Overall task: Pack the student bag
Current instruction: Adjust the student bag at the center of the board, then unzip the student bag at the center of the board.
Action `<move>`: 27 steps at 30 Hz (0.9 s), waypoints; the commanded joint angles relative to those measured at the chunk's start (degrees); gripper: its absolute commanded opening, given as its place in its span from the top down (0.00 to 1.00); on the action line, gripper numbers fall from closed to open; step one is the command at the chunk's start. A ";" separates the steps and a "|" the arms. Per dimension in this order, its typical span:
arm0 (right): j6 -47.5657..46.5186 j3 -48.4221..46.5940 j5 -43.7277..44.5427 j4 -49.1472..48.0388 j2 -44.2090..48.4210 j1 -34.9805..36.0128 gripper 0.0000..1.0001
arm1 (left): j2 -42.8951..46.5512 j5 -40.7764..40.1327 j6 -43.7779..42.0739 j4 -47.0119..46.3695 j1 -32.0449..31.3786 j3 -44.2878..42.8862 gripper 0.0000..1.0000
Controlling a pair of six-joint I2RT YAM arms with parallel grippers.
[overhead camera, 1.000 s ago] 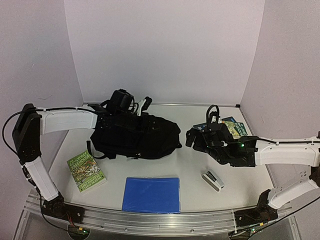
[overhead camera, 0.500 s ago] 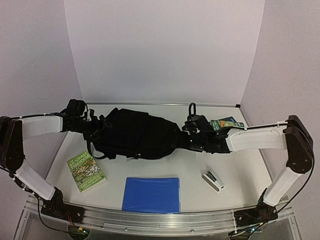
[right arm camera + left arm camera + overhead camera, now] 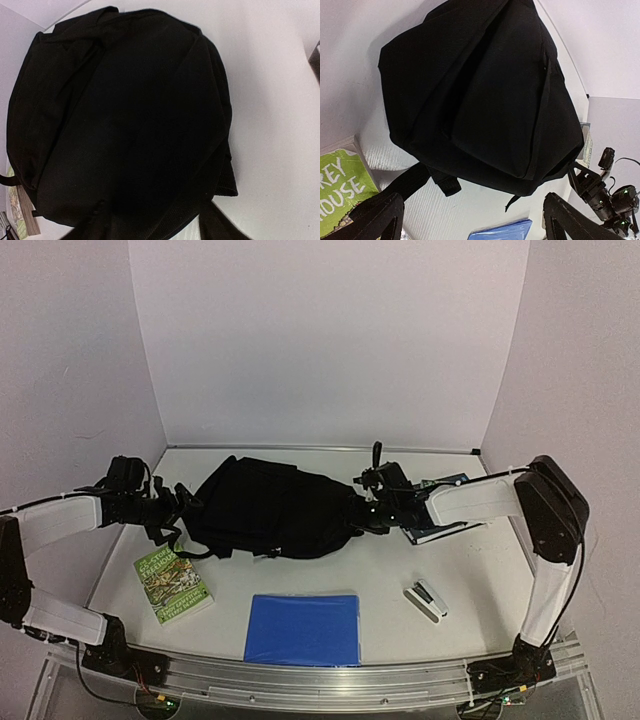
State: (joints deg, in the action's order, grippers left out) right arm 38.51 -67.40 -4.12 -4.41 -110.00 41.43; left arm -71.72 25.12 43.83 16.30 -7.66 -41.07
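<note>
The student bag [image 3: 275, 505] is a black fabric backpack lying on its side mid-table, and it fills both wrist views [image 3: 480, 90] [image 3: 125, 125]. A strap [image 3: 427, 177] trails from its near edge. My left gripper [image 3: 178, 504] hovers just off the bag's left end, open, with nothing between its fingers [image 3: 375, 217]. My right gripper [image 3: 366, 514] is at the bag's right end. Its dark fingers [image 3: 220, 225] have closed in on a fold of the black fabric, and their outline is hard to pick out against it.
A green paperback [image 3: 172, 583] lies front left, a blue folder [image 3: 303, 628] front centre and a small stapler [image 3: 425, 600] front right. Another book [image 3: 447, 522] lies under my right forearm. White walls close the back and both sides.
My left arm drew back leftward off the bag with its jaws open. My right arm reached left to the bag's right end and its jaws narrowed onto the fabric. The bag now lies flatter.
</note>
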 commanded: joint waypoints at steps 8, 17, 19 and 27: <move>3.91 8.37 0.66 -1.49 4.95 -0.03 1.00 | -4.46 0.72 2.06 -6.50 0.30 2.34 0.03; 5.44 14.25 2.13 2.17 16.67 -0.03 0.47 | -8.24 3.07 1.75 -10.77 0.28 0.60 0.04; 5.30 13.63 2.23 4.25 19.51 0.27 0.40 | -6.06 1.19 0.50 -8.64 -0.18 0.49 0.05; 9.15 11.17 2.16 6.88 26.47 8.00 0.44 | -0.42 -7.22 4.70 -5.63 -13.06 0.59 0.08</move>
State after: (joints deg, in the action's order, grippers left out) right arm 44.58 -53.32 -2.44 1.44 -85.72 45.19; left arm -74.39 23.48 45.57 10.07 -13.35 -39.20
